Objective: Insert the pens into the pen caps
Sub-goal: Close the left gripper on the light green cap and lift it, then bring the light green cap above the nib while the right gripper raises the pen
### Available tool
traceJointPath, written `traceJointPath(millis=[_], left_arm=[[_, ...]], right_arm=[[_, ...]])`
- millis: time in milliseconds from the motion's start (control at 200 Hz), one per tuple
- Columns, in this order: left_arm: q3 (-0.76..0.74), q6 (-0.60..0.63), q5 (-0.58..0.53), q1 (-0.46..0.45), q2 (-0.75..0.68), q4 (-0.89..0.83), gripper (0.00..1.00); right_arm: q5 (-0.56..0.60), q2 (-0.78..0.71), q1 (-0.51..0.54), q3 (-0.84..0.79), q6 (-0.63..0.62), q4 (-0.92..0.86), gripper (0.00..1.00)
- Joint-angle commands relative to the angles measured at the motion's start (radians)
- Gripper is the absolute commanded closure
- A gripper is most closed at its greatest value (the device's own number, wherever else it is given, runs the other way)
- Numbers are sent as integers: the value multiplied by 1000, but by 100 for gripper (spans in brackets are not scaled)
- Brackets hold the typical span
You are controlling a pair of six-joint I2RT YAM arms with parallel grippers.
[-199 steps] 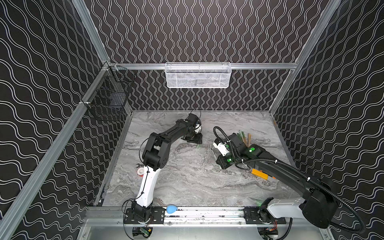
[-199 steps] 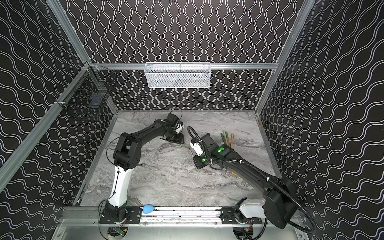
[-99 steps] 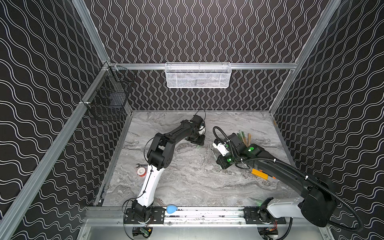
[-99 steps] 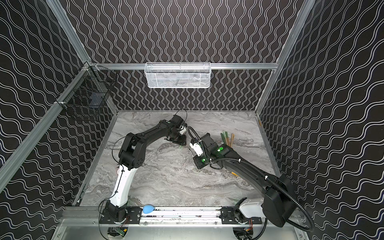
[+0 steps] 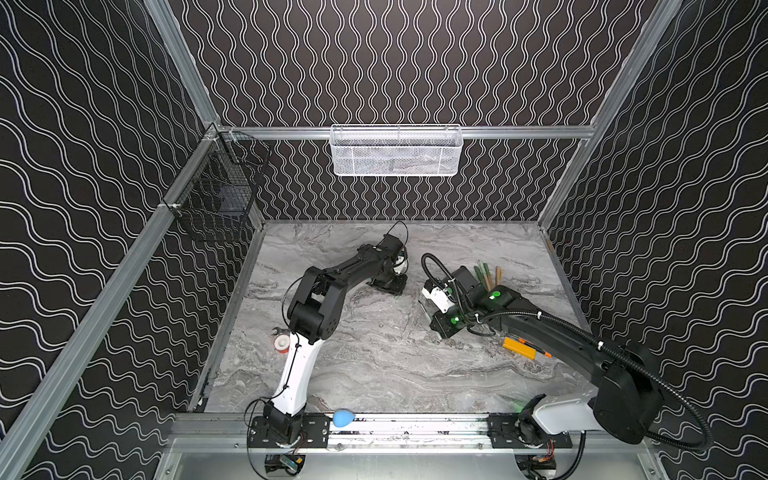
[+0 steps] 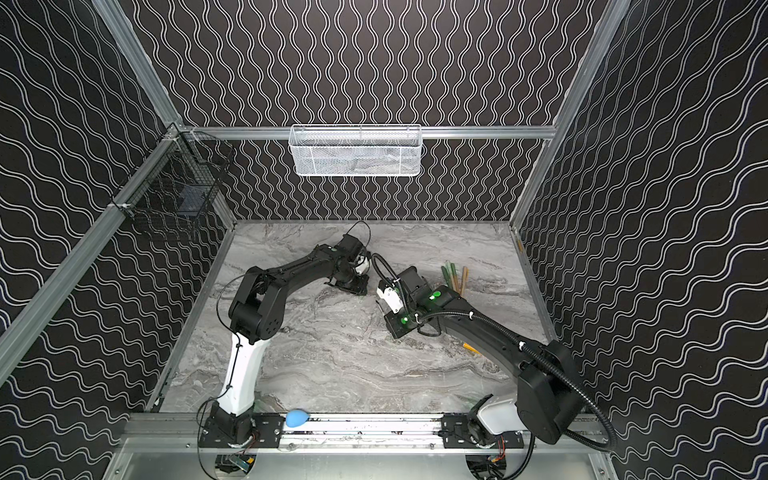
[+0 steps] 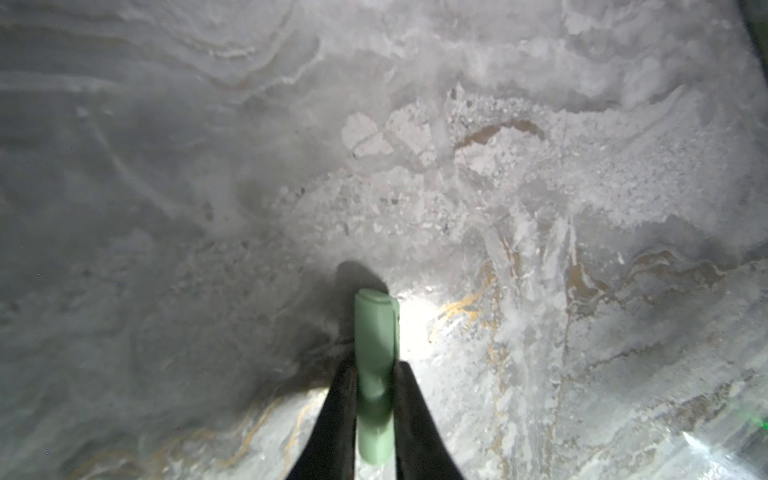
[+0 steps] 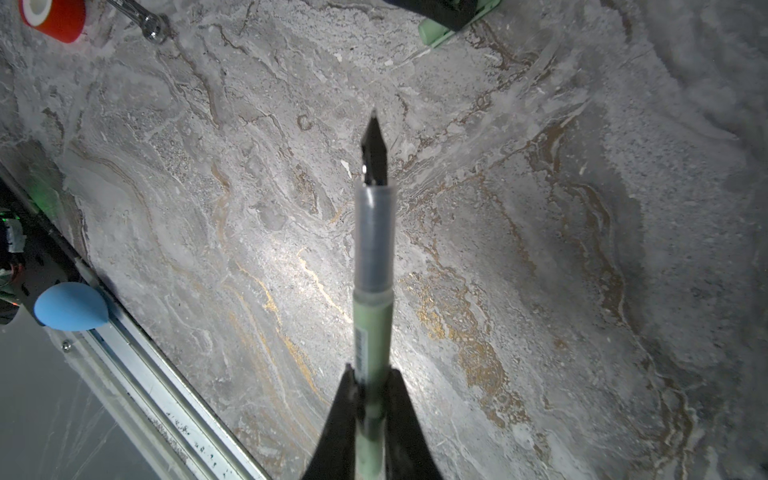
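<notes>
**Two grips closed: cap in the left, pen in the right**

Two of the task's pieces are held, one in each gripper. The left gripper (image 7: 375,370) has its jaws clamped on a pale green pen cap (image 7: 376,324). The cap runs lengthwise between the dark fingers (image 7: 340,415) and sticks out past their tips, low over the marble-patterned tabletop (image 7: 540,208). Whether it touches the surface I cannot tell.

The right gripper (image 8: 372,376) has its jaws closed on the barrel of a pale green pen (image 8: 372,316). The pen's clear grip section and dark pointed tip (image 8: 374,145) project well ahead of the fingers, uncapped, above the table.

In the right wrist view the cap shows again at the frame edge, poking out from under the left gripper and well apart from the pen's tip. That view also shows a red and white tape roll (image 8: 52,16) and the end of a silver wrench (image 8: 145,20) near it. A blue egg-shaped object (image 8: 70,306) sits on the front rail.

In both top views the two arms reach toward the middle of the table, the left gripper farther back. Several spare pens (image 5: 488,274), green and tan, lie side by side just behind the right arm's wrist. A yellow-orange utility knife (image 5: 519,348) lies beside that arm, nearer the front.
</notes>
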Motion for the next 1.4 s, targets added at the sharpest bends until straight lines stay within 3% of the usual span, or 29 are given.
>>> traceJointPath(millis=[0, 420, 666, 986, 1216, 1396], left_arm=[[-24, -21, 28, -1, -14, 18, 87], [-213, -201, 190, 47, -177, 237, 94], [-458, -479, 257, 90, -344, 545, 93], [-737, -824, 223, 104, -483, 970, 94], [-824, -872, 176, 108, -548, 1077, 94], [-856, -916, 187, 105, -540, 1160, 95]], right_arm=[[-21, 12, 1, 6, -15, 9, 96], [-118, 122, 1, 38, 5, 23, 96], [-196, 186, 1, 111, -2, 25, 96], [-315, 303, -33, 187, 34, 48, 97], [-390, 346, -60, 197, 59, 71, 97], [-380, 368, -60, 221, 73, 82, 97]])
